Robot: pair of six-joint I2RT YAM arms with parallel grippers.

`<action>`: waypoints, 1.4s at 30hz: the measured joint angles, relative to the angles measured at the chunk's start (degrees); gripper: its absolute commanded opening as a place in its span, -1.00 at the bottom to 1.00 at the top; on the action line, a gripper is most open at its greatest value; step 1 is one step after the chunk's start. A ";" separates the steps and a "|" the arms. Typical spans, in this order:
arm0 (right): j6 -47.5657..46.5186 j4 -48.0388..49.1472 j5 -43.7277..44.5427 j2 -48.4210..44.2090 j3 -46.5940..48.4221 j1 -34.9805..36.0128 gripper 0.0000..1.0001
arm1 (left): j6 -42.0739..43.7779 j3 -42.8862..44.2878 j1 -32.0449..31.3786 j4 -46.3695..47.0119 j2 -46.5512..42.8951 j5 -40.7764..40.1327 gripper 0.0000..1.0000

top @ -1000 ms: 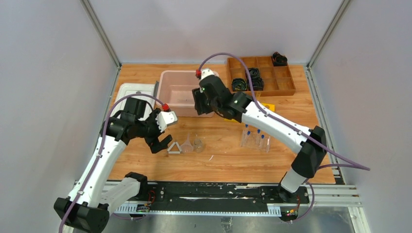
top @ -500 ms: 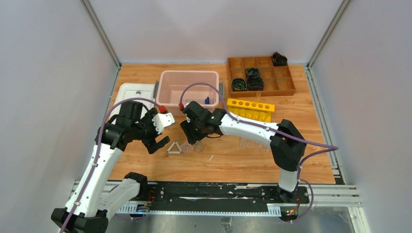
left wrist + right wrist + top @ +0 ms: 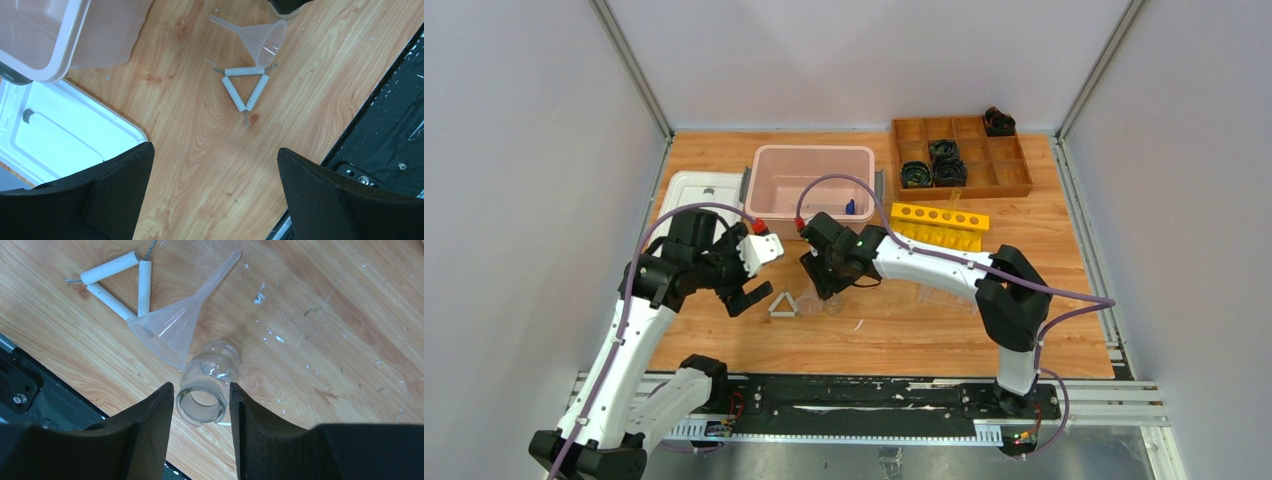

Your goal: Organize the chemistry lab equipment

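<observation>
Change: your right hand (image 3: 201, 405) left the bin (image 3: 814, 149), now straddles jar (image 3: 207, 385); grip unconfirmed.
Left hand (image 3: 215, 165): wide.
Next: likely jar lift.

triangle (image 3: 243, 87) left of funnel (image 3: 265, 42), jar (image 3: 207, 385) right of funnel, bin (image 3: 814, 149) behind them

We note pink bin (image 3: 814, 150) at back centre of counter (image 3: 904, 330). White lid (image 3: 692, 190) lies flat just left of bin. Wooden divided tray (image 3: 1004, 170) sits at back right. Black coiled bundles (image 3: 944, 150) fill several cells: one in back right cell, others toward tray's left half. Black rail (image 3: 864, 395) runs along near edge.
</observation>
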 measured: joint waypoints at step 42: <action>-5.18 -14.51 8.63 4.00 42.40 -12.20 -1.00 | 2.73 -2.29 0.00 0.02 -0.44 0.37 1.00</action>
